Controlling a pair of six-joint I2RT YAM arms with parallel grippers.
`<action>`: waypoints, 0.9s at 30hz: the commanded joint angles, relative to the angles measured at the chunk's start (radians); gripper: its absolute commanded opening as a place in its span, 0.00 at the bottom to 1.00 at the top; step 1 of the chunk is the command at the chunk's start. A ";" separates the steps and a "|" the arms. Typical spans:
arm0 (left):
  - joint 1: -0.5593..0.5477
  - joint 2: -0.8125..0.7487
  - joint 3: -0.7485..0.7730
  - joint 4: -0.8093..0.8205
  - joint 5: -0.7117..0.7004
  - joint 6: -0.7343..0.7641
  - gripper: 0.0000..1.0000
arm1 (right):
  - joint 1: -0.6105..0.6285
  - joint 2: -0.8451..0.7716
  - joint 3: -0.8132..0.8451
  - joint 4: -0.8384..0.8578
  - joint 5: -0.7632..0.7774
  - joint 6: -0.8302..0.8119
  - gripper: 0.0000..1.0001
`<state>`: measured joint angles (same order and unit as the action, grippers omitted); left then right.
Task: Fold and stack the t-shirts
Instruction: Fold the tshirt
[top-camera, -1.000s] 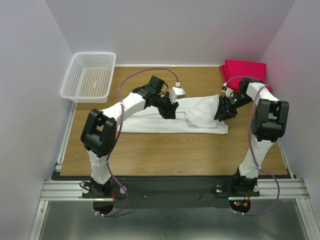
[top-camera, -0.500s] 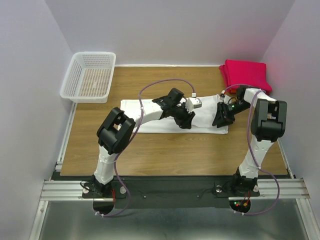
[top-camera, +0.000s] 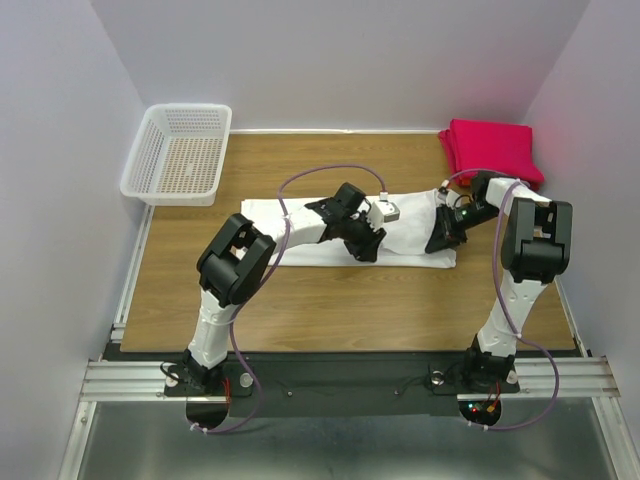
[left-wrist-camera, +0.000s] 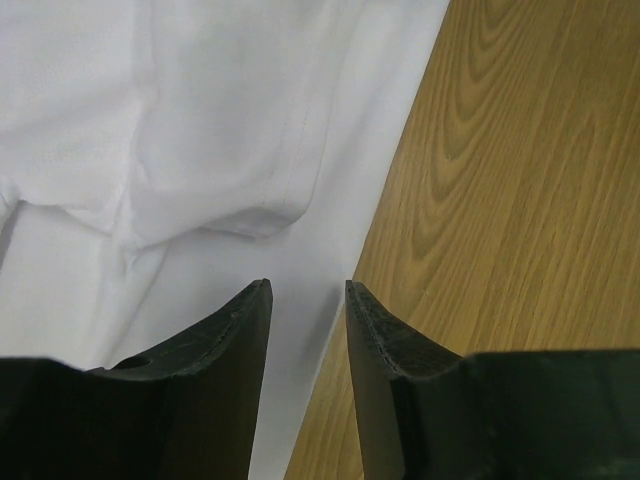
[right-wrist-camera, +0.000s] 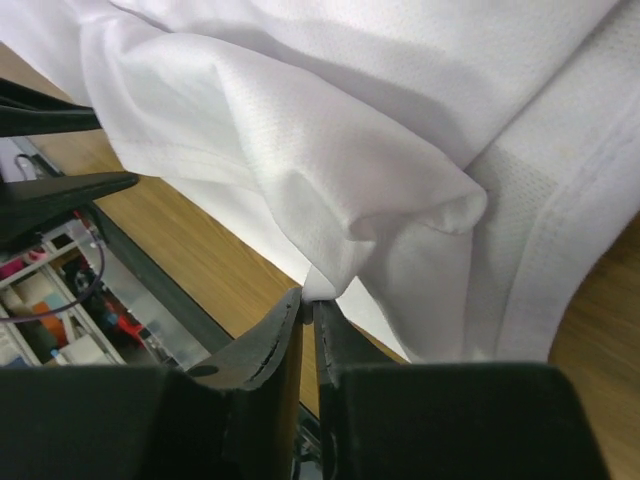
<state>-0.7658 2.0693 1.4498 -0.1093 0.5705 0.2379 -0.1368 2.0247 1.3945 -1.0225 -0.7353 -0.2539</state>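
A white t-shirt (top-camera: 300, 230) lies as a long folded band across the middle of the wooden table. My left gripper (top-camera: 365, 248) is open and empty over its near edge; in the left wrist view the gripper (left-wrist-camera: 308, 288) has bare cloth (left-wrist-camera: 180, 130) and wood between its fingers. My right gripper (top-camera: 438, 240) is shut on a pinch of the white t-shirt's right end, seen in the right wrist view (right-wrist-camera: 308, 296) with the cloth (right-wrist-camera: 330, 150) lifted into a fold. A folded red t-shirt (top-camera: 490, 148) lies at the back right corner.
A white plastic lattice basket (top-camera: 180, 152) stands at the back left corner, partly over the table's edge. White walls close in on three sides. Bare wooden table (top-camera: 350, 300) lies in front of the shirt.
My left arm swung right along the shirt, from its middle top to its near edge, and eased back a little. The shirt's near part stayed as it was. The right gripper stayed at the right end.
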 joint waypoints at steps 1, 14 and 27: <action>-0.003 -0.081 -0.048 -0.016 -0.008 0.038 0.45 | 0.006 -0.018 0.029 -0.002 -0.110 -0.004 0.12; 0.014 -0.054 -0.063 -0.066 0.002 0.064 0.40 | 0.006 0.161 0.231 -0.004 -0.418 0.097 0.00; 0.025 -0.048 -0.071 -0.104 0.015 0.078 0.40 | -0.001 0.328 0.376 0.097 -0.572 0.232 0.01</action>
<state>-0.7498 2.0651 1.4021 -0.1551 0.5758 0.2962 -0.1360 2.3390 1.7420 -0.9806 -1.2358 -0.0826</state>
